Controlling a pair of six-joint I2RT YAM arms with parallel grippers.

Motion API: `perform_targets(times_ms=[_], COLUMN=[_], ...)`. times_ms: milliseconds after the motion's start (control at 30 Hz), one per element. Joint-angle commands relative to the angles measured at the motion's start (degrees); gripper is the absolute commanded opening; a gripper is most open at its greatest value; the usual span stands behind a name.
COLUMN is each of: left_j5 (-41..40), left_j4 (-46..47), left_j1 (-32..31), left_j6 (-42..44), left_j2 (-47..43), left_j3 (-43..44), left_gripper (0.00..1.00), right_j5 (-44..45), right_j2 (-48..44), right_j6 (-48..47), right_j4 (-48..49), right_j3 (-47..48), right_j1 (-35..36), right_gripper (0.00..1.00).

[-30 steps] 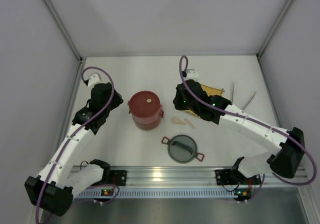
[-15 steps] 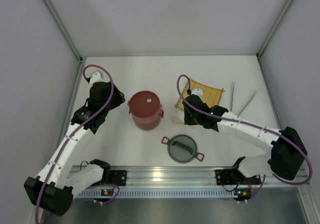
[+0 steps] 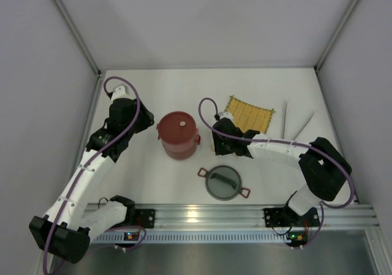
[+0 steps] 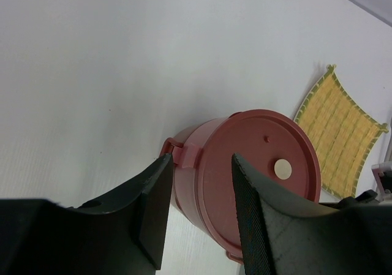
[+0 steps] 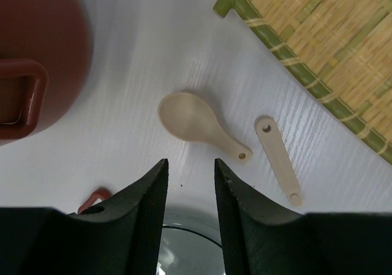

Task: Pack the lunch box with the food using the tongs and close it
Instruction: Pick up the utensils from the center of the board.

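Note:
The lunch box [image 3: 179, 134] stands closed, a round dark-red stack with a flat red lid [image 4: 260, 158]. Its grey domed lid [image 3: 223, 182] lies apart on the table, nearer the arm bases. The tongs [image 3: 285, 119] lie at the far right, beyond the mat. The food is out of view. My left gripper [image 3: 147, 123] hovers open just left of the lunch box, with nothing between its fingers [image 4: 153, 214]. My right gripper [image 5: 190, 165] is open and empty, low over the table between the lunch box and the domed lid [image 5: 184, 226].
A yellow woven mat [image 3: 249, 114] lies behind the right gripper. A cream spoon [image 5: 196, 122] and a flat cream piece [image 5: 278, 161] lie just ahead of the right fingers. White walls enclose the table at the left, the back and the right.
My right arm has come down to the spot beside the lunch box, and its jaws have opened. The left arm has barely shifted.

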Motion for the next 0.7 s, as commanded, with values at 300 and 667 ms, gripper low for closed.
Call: perform_targets(times_ms=[300, 667], left_j5=[0.6, 0.7], left_j4=[-0.8, -0.9], left_j1=[-0.2, -0.1], left_j6=[1.0, 0.8], left_j2=[0.0, 0.3], left_j3=[1.4, 1.2], left_gripper=[0.48, 0.48], right_j5=[-2.5, -5.0], right_j2=[5.0, 5.6], right_j6=[-5.3, -6.4], right_j4=[7.9, 9.7], right_j3=[2.3, 0.4], right_j1=[-3.4, -4.6], right_gripper=[0.36, 0.39])
